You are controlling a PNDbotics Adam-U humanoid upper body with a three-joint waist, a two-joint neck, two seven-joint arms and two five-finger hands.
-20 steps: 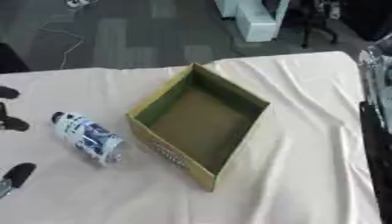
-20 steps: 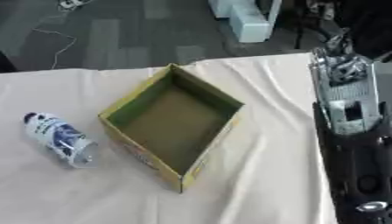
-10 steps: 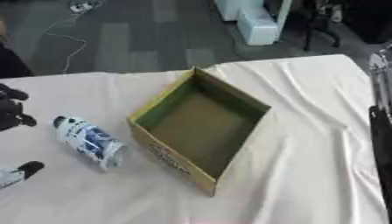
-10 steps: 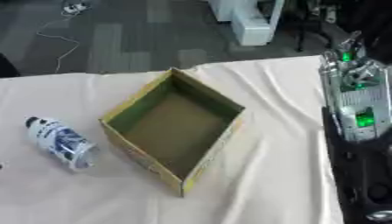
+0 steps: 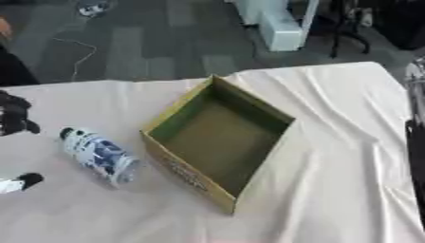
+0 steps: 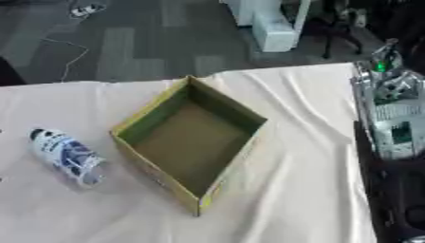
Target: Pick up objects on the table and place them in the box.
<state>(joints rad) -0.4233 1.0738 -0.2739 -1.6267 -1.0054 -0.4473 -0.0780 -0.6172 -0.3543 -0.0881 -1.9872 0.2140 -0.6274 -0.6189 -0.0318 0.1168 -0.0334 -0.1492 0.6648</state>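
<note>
The box (image 5: 217, 144) sat open and empty on the table (image 5: 332, 190), turned cornerwise, ready to take things. The bottle (image 5: 98, 154) lay on its side just left of the box, apart from its wall, cap pointing away. The left hand (image 5: 15, 114) showed further left of the box, at the view's edge, near the bottle, not touching; likely lining up a grasp. Its finger spread could not be told. The right hand showed at the view's right edge.

Beyond the cream-clothed table (image 5: 332, 142) lies grey tiled floor (image 5: 141, 42), with white furniture (image 5: 278, 23) standing at the far side.
</note>
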